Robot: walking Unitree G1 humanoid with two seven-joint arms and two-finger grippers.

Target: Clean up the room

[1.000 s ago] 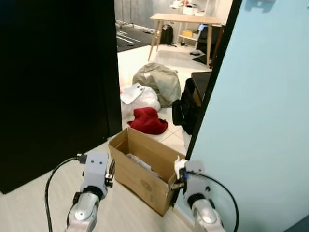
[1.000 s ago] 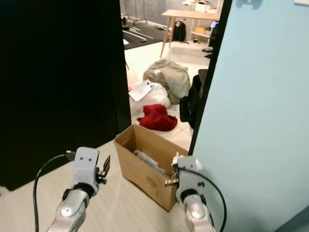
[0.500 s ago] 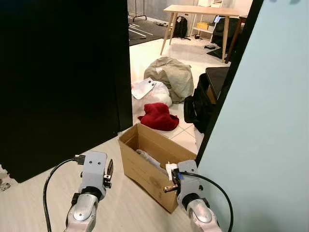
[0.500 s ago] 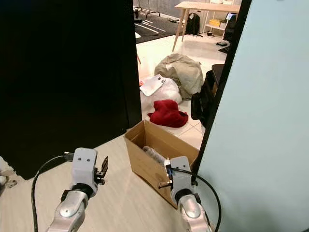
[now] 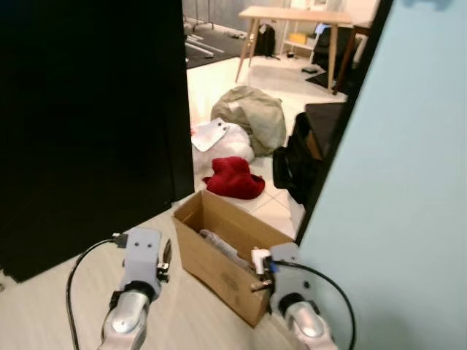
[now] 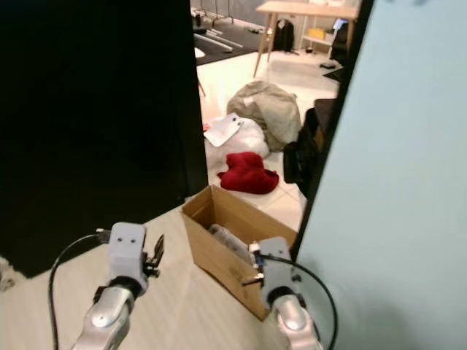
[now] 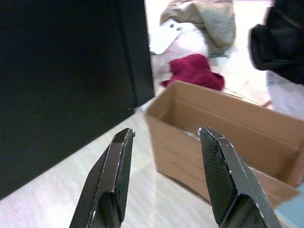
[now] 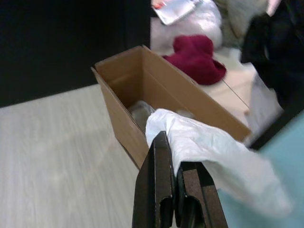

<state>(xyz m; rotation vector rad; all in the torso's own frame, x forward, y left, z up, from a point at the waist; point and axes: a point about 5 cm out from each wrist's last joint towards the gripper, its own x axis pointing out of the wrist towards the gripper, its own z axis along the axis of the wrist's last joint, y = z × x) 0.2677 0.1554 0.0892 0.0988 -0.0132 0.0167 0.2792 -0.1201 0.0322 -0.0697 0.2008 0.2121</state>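
Above the cardboard box [image 8: 156,90], right gripper [image 8: 173,166] clamped on white plastic [image 8: 213,147]; left gripper [image 7: 164,142] parted, empty.

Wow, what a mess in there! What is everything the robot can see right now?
cardboard box: one, brown, open on the pale wood floor by the doorway, some pale stuff inside
red cloth: one, dark red, heaped on the tiled floor beyond the box
white bag: one, white, behind the red cloth, a flat white piece lying on it
beige heap: one, grey-beige, behind the white bag
black bag: one, black, against the door edge
wooden table: one, light wood, far end of the room
left end effector: black fingers, open, empty
right end effector: black fingers, shut on white plastic sheet, near the box
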